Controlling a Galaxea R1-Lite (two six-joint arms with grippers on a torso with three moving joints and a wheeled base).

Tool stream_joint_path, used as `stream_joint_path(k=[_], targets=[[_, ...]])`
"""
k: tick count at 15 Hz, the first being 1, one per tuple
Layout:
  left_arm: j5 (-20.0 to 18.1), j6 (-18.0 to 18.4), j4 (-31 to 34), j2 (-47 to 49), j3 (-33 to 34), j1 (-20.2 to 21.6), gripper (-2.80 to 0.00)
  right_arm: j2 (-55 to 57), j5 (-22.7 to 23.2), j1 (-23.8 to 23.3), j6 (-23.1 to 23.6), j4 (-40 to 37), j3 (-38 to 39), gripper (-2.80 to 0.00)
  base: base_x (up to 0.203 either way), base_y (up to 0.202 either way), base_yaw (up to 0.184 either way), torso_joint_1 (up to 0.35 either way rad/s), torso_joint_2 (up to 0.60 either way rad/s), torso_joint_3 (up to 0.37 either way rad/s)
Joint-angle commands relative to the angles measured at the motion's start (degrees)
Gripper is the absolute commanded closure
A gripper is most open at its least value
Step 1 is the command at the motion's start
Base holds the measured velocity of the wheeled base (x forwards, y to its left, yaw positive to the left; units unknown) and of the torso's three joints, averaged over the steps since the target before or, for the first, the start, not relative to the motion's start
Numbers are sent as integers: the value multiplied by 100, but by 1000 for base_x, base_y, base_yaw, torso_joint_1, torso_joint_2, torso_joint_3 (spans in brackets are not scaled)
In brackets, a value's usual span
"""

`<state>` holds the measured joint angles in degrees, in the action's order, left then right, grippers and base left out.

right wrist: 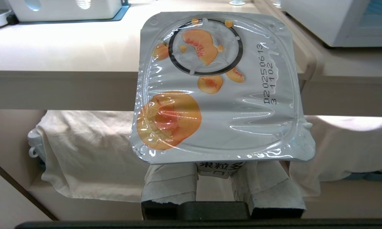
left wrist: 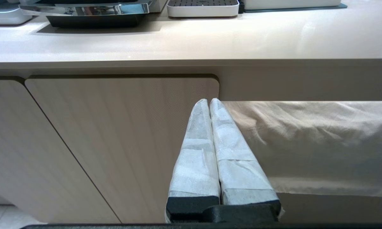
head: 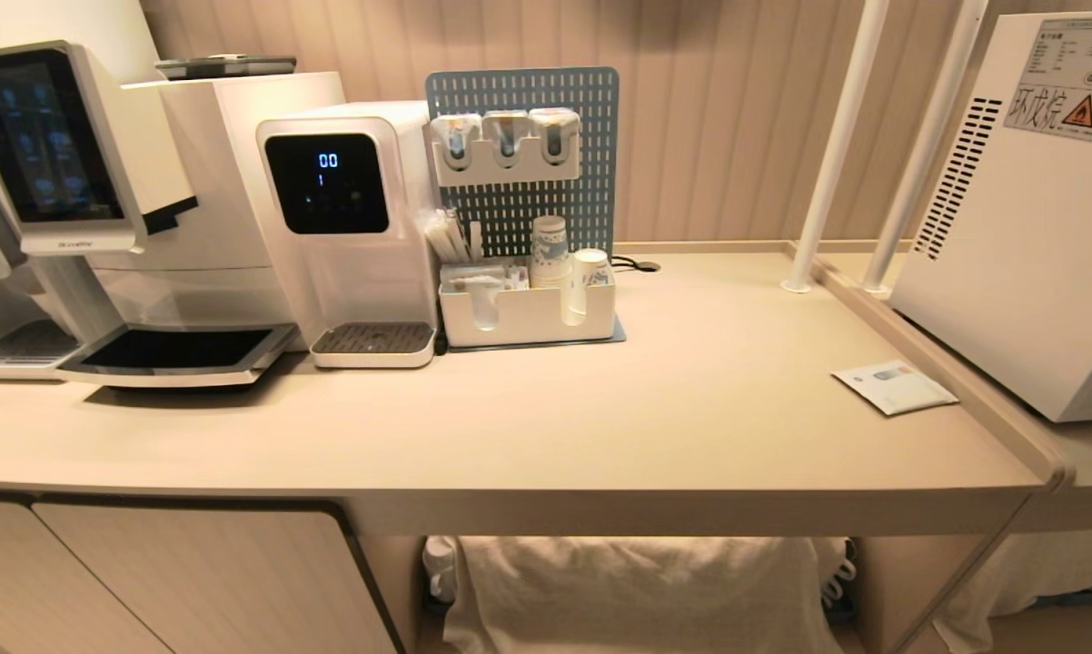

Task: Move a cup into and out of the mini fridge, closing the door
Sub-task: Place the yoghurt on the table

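The cup [right wrist: 221,87] is already in the right hand [right wrist: 222,187], whose wrapped fingers [right wrist: 170,184] clamp its body just under the wide flat lid, the lid with its peach print facing the wrist camera. The hand hangs low, in front of the bench's [head: 600,418] front edge and below its top, so neither hand shows from the head. The left hand [left wrist: 209,103] is also low before the bench front, by a cabinet door [left wrist: 121,140], its fingers pressed together on nothing.

By my judgement the task is at its very start, or between its halves: the cup is in hand but not inside anything. The mini fridge [head: 1027,218] stands on a lower surface past the bench's right edge, and only its vented white side shows from the head. In the right wrist view a pale blue strip at its corner may be the door [right wrist: 377,14], though too little shows to say whether it is open or closed. Left to do, as far as can be seen: bring the cup to the fridge, get it onto a shelf, take it out again and close the door.

Toward the back of the bench a white organiser tray [head: 528,318] sits at the foot of a blue pegboard [head: 523,145]; it holds paper cups [head: 550,250] with blue print, stirrers and sachets. A flat white packet [head: 893,386] lies near the right edge. Under the bench a cloth [head: 637,590] covers whatever is stored there.
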<state>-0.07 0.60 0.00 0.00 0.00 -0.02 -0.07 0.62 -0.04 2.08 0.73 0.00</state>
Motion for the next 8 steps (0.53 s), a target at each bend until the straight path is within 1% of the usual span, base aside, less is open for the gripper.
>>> stream_joint_path(k=[1, 8], targets=[[7, -7, 9, 0, 0, 2, 0, 7, 0, 4, 2, 6, 53, 0, 0, 0, 0, 0, 0, 0], [-1, 2, 9, 9, 0, 2, 0, 7, 0, 4, -6, 9, 53, 0, 0, 0, 0, 0, 0, 0]])
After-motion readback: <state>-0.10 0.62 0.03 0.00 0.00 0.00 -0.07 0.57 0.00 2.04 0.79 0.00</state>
